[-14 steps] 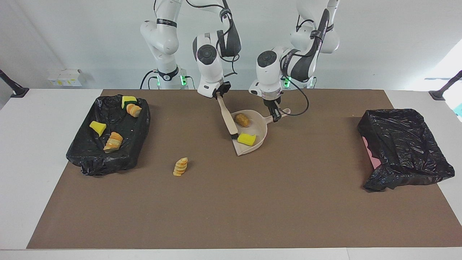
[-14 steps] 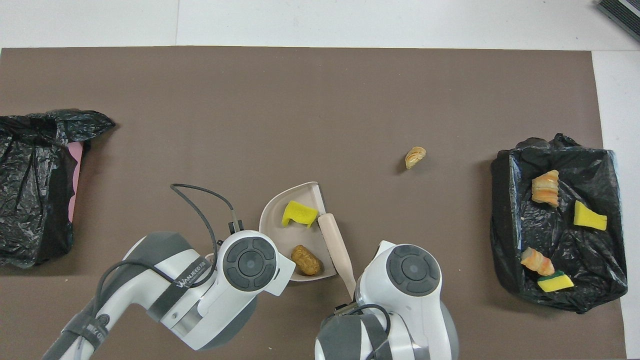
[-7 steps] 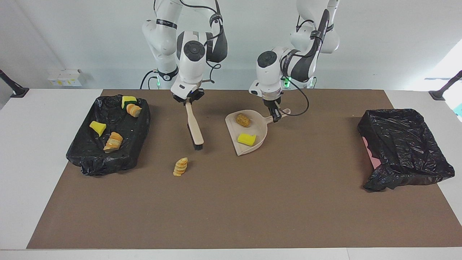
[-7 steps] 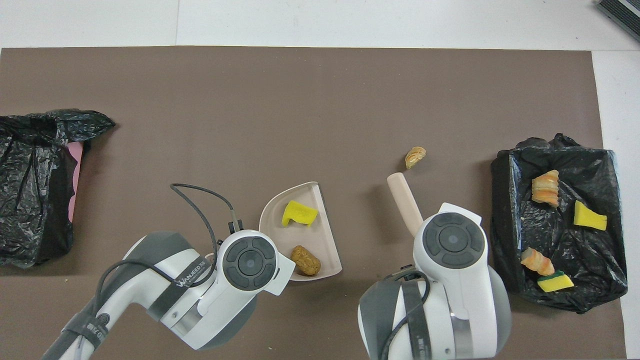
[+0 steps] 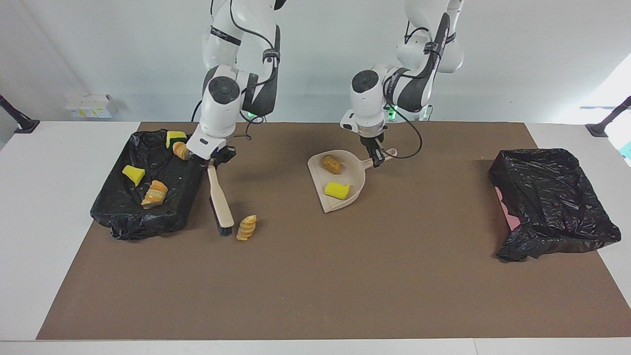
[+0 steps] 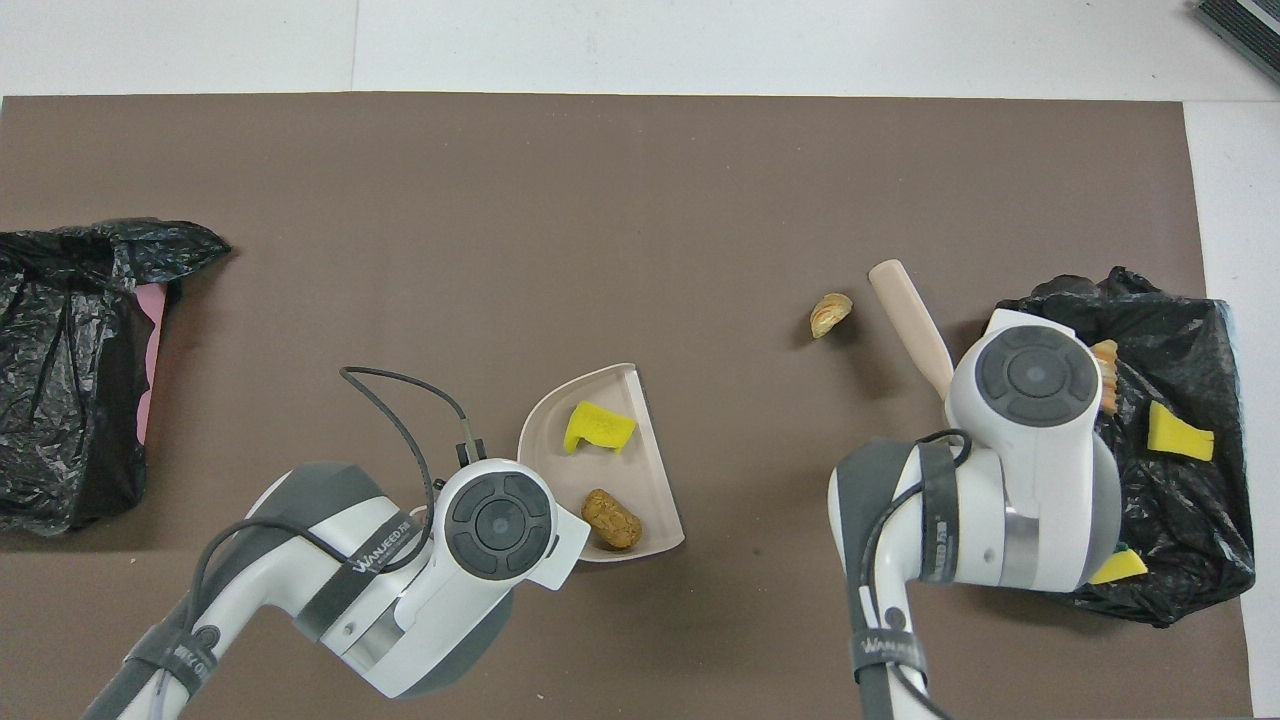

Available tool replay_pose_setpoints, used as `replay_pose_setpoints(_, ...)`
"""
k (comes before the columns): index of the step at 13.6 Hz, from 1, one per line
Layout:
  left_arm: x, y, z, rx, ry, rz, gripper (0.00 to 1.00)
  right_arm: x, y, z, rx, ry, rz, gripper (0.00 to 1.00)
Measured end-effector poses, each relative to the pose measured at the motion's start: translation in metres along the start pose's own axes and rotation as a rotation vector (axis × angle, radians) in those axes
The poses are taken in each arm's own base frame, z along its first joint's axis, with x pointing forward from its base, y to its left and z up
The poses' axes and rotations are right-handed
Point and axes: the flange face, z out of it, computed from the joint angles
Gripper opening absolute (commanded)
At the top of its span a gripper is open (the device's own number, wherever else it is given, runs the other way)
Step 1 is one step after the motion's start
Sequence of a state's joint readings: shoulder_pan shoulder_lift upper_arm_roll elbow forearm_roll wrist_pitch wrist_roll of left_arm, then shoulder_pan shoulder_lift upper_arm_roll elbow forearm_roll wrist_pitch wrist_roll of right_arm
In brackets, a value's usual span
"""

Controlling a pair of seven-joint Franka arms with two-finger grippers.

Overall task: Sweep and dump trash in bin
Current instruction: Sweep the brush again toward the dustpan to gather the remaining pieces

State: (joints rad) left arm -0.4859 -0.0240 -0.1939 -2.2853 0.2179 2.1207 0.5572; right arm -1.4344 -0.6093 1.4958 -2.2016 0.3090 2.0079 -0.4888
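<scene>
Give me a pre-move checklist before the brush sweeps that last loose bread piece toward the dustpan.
1. Right gripper shut on brush: ok.
2. Left gripper shut on dustpan handle: ok.
3. Brush head beside the loose bread piece, on the side away from the dustpan: ok.
4. Dustpan mouth faces the bread piece: ok.
5. Sponge and roll lie inside the dustpan: ok.
6. Bristles touching the mat: cannot tell.

You have a white table (image 5: 59,207) under a brown mat (image 5: 345,276). On the mat: black-lined bin (image 5: 148,207) at frame left of the facing view, second black-lined bin (image 5: 552,202) at frame right, beige dustpan (image 5: 357,185) at upper centre, one bread piece (image 5: 246,227) left of centre.
</scene>
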Motion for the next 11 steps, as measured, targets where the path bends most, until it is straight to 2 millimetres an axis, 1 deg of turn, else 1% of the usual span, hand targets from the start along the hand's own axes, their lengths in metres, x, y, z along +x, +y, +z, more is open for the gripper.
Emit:
replay_pose_setpoints(1, 0.0, 0.0, 0.0, 0.0, 0.0, 0.0, 0.0, 0.007, 0.001, 0.013, 0.039, -0.004, -0.001, 0.0)
replay_pose_setpoints(2, 0.0, 0.0, 0.0, 0.0, 0.0, 0.0, 0.0, 0.015, -0.007, 0.02, 0.068, -0.002, -0.002, 0.0)
replay_pose_setpoints(3, 0.0, 0.0, 0.0, 0.0, 0.0, 0.0, 0.0, 0.021, -0.021, 0.023, 0.093, 0.006, -0.012, 0.0)
replay_pose_setpoints(5, 0.0, 0.0, 0.0, 0.0, 0.0, 0.0, 0.0, 0.031, -0.057, 0.025, 0.153, 0.021, -0.037, 0.0)
replay_pose_setpoints(7, 0.0, 0.0, 0.0, 0.0, 0.0, 0.0, 0.0, 0.033, -0.1, 0.027, 0.233, -0.013, -0.078, 0.0)
replay_pose_setpoints(9, 0.0, 0.0, 0.0, 0.0, 0.0, 0.0, 0.0, 0.025, -0.143, 0.023, 0.277, -0.057, -0.137, 0.0)
replay_pose_setpoints(11, 0.0, 0.0, 0.0, 0.0, 0.0, 0.0, 0.0, 0.013, -0.18, 0.013, 0.295, -0.094, -0.189, 0.0)
